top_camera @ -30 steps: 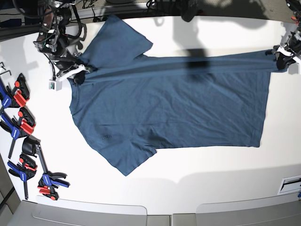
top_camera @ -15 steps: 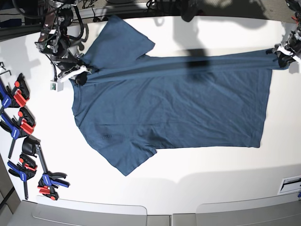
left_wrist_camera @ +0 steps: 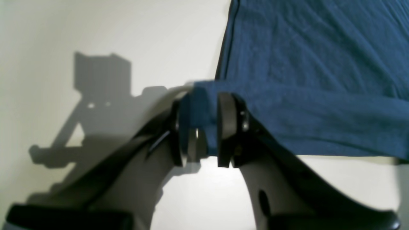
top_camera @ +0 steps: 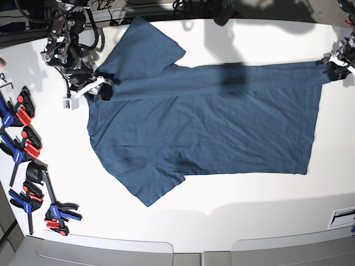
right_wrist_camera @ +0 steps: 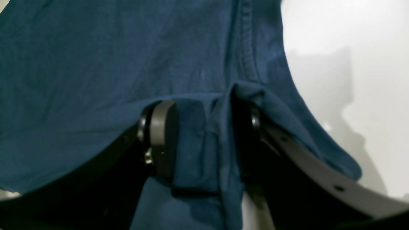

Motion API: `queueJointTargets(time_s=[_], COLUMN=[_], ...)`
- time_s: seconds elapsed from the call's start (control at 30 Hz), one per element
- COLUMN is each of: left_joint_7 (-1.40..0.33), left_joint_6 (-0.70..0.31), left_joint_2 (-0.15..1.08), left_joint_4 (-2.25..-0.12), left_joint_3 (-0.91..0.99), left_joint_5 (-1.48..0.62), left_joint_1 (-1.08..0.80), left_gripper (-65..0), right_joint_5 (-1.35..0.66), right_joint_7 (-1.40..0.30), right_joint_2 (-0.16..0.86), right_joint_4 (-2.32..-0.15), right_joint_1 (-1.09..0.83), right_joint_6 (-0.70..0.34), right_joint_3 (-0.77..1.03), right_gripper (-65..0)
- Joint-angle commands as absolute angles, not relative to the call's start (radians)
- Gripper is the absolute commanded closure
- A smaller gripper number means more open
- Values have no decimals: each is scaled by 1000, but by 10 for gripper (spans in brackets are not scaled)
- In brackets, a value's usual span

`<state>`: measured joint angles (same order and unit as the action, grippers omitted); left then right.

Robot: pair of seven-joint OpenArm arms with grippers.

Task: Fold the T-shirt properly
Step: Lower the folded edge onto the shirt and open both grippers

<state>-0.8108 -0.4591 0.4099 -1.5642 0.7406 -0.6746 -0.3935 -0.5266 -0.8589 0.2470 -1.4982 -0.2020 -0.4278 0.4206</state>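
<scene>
The base view shows the whole plain dark teal-blue short-sleeved cotton T-shirt (top_camera: 205, 122) spread on the white table (top_camera: 233, 216), something neither wrist view gives. Its long axis runs 9 o'clock to 3 o'clock: collar and sleeves toward 9, hem toward 3. One sleeve juts toward 11 o'clock, the other toward 7 o'clock. A raised ridge of cloth stretches between the two grippers along the shirt's 12 o'clock edge. A row of red-blue-black clamps (top_camera: 22, 149) lies along the table's 9 o'clock edge, well apart from the shirt.

The wrist views give what the base view is too coarse for. In the left wrist view, the left gripper (left_wrist_camera: 203, 127) has its two dark pads parted around a corner of the hem, with cloth visible in the narrow gap between them and its shadow falling on the bare table toward 9 o'clock. In the right wrist view, the right gripper (right_wrist_camera: 204, 140) is opening around a bunched fold beside the ribbed collar seam; one pad is partly draped by cloth.

In the base view, the left gripper (top_camera: 335, 66) reaches in from the 3 o'clock edge at the hem corner, and the right gripper (top_camera: 102, 88) comes down from 10 o'clock at the shoulder.
</scene>
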Motion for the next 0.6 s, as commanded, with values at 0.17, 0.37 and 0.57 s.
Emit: queueJointTargets(time_s=[0.17,0.37,0.57], left_joint_7=[-791,-788,-799], left_joint_6=[-459,-459,-458], left_joint_2=[433,453,525], left_joint_4=[-1577,-1577,-1578], left_joint_3=[749,752,753], left_joint_5=[-681,-682,-683], left_joint_1=[-394,-394,-396], left_gripper=[-131,-132,-132], right_joint_5=[-508,-505,-474], right_joint_7=[-946,-997,-1050], right_joint_2=[261,261,261], right_joint_4=[-1607,-1743,-1778], right_joint_1=[-199,-199,-200], right_joint_6=[-414,-410,-410], right_joint_3=[426,426,426], right_gripper=[-280,-280,-280])
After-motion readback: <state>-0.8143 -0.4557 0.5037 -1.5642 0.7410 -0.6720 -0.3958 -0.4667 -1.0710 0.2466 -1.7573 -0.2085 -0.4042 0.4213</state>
